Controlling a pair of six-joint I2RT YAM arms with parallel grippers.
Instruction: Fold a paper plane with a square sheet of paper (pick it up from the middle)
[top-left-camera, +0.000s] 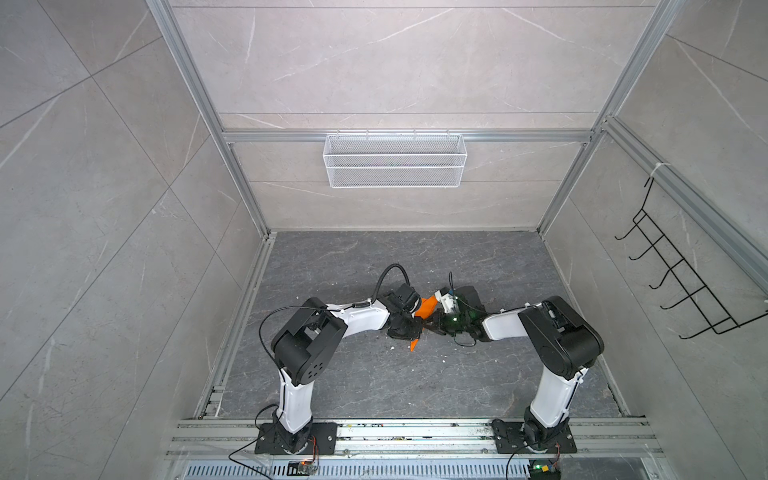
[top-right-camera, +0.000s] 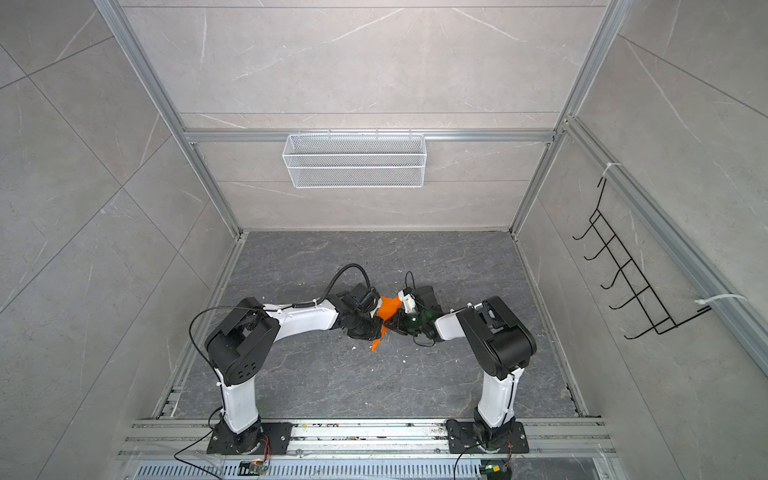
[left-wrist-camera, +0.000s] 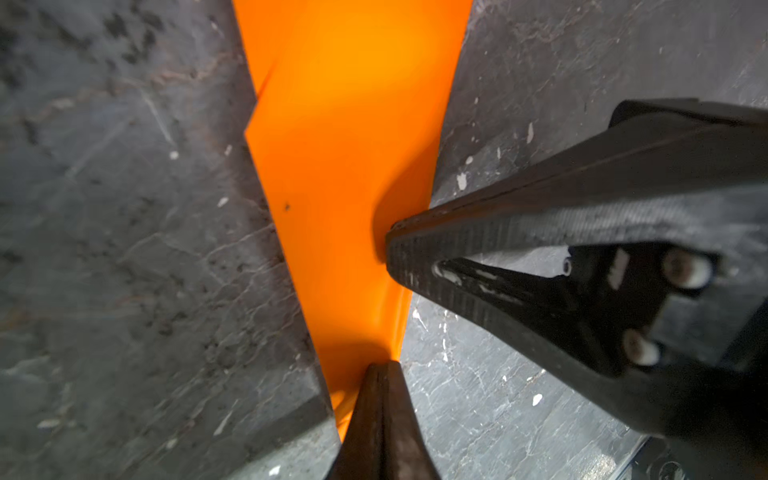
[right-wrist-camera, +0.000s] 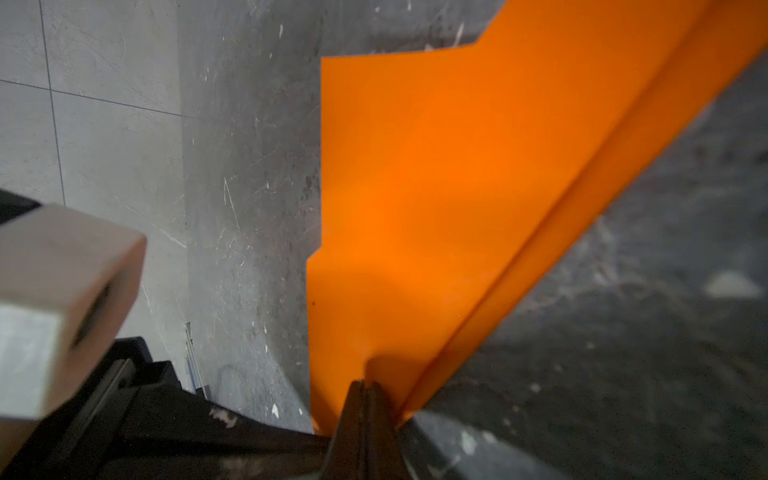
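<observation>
The white mesh basket (top-left-camera: 395, 166) hangs on the back wall, well apart from the orange paper plane (top-left-camera: 428, 308), which is held between the arms over the tabletop (top-left-camera: 374, 374). The left gripper (left-wrist-camera: 380, 368) and right gripper (right-wrist-camera: 365, 384) each have their fingers pinched tight onto it. In both top views the wrists hide most of the paper.

I count one orange paper (top-left-camera: 428, 308), folded. I have two arms, the left arm (top-left-camera: 357, 318) and the right arm (top-left-camera: 503, 324), and two grippers: the left gripper (left-wrist-camera: 380, 368) and the right gripper (right-wrist-camera: 365, 384). I see one white mesh basket (top-left-camera: 395, 166) and one black wire rack (top-left-camera: 681, 282) with five hooks.
</observation>
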